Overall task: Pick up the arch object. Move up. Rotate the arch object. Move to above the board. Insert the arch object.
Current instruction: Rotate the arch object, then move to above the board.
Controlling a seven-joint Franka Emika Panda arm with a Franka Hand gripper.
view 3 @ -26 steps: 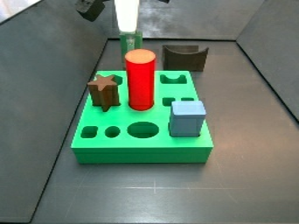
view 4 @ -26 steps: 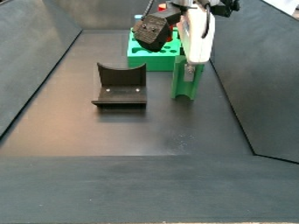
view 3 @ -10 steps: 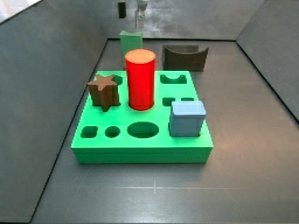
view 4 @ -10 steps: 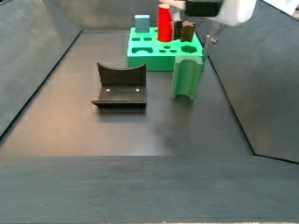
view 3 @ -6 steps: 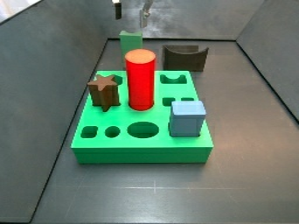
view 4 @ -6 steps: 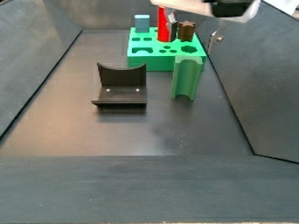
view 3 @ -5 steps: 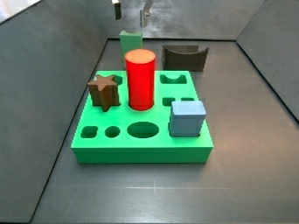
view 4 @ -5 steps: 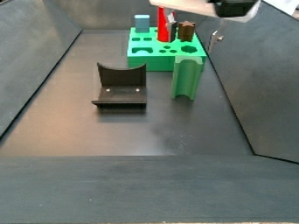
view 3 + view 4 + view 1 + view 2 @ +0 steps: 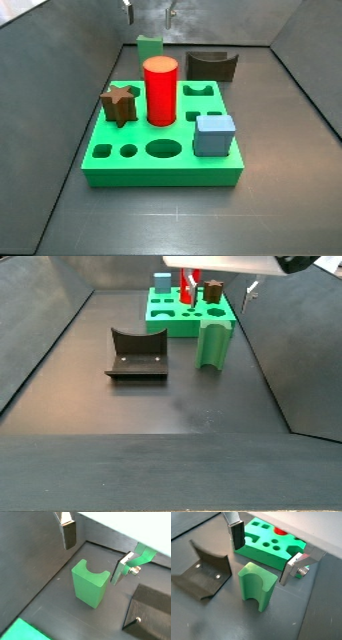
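Silver-fingered hand (image 9: 264, 553) hangs wide open, empty, above the arch object (image 9: 255, 586).

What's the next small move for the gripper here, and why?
Probably straight down. The gripper hangs open above the arch object, empty, one finger to each side in both wrist views. The arch object stands upright on the floor beside the board, ungrasped.

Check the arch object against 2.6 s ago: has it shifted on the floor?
No. In a side view the arch object still stands upright beside the board; only the open end effector has risen above it.
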